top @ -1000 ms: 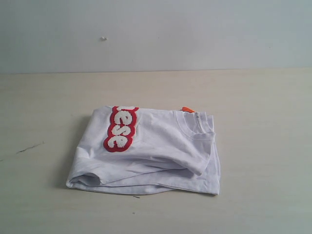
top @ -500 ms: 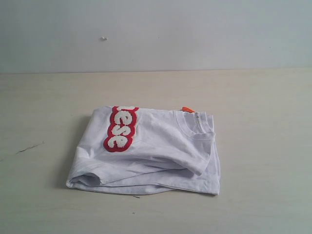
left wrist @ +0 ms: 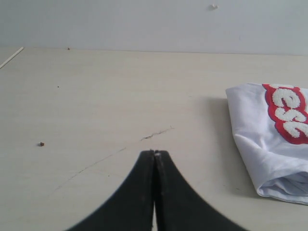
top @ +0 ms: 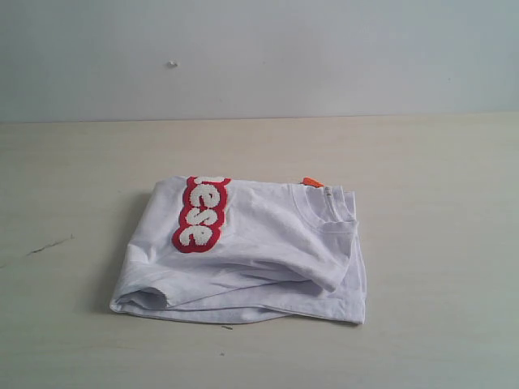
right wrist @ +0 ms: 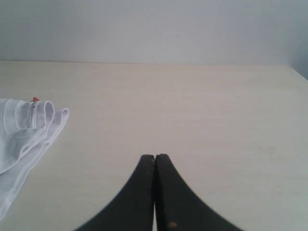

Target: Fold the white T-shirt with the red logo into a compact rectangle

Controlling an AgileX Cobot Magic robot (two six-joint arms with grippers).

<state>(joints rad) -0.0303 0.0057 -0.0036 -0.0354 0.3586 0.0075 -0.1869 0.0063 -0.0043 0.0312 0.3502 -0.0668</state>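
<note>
The white T-shirt lies folded in a rough rectangle in the middle of the table, its ribbed collar and orange neck tag at the far right corner. The red logo runs along its top left, folded so only the last letters show. Neither arm appears in the exterior view. My left gripper is shut and empty over bare table, with the white T-shirt and red logo off to one side. Shut and empty too, my right gripper hovers apart from the shirt's collar edge.
The pale wooden table ends at a grey wall behind. A thin dark scratch marks the table left of the shirt, also the scratch just ahead of my left gripper. A small crumb lies nearby.
</note>
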